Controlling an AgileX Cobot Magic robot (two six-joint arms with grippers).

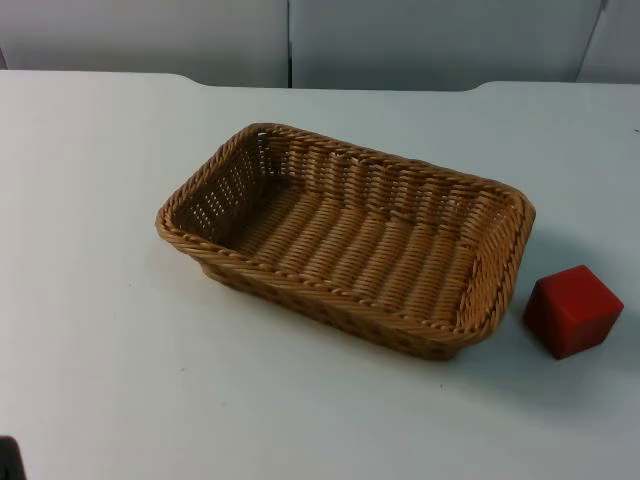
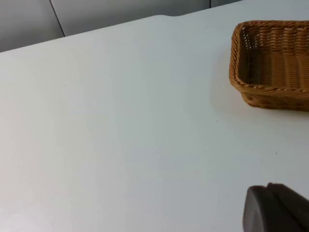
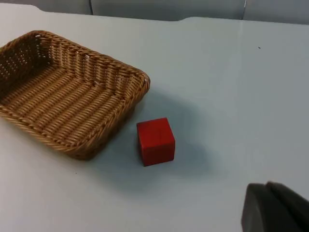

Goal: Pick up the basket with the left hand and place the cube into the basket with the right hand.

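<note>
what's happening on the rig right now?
Nothing is being handled yet. The wicker basket sits empty on the white table, and the red cube rests on the table just beside the basket's short end, apart from it. The left gripper waits above bare table with the basket's end ahead of it. The right gripper hangs back from the cube, holding nothing. Neither the pickup nor the placing has begun.

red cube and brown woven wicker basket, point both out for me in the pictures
red cube (image 1: 572, 309), top view, the point on its front left face
brown woven wicker basket (image 1: 330, 292), top view, the point on its near long rim
</note>
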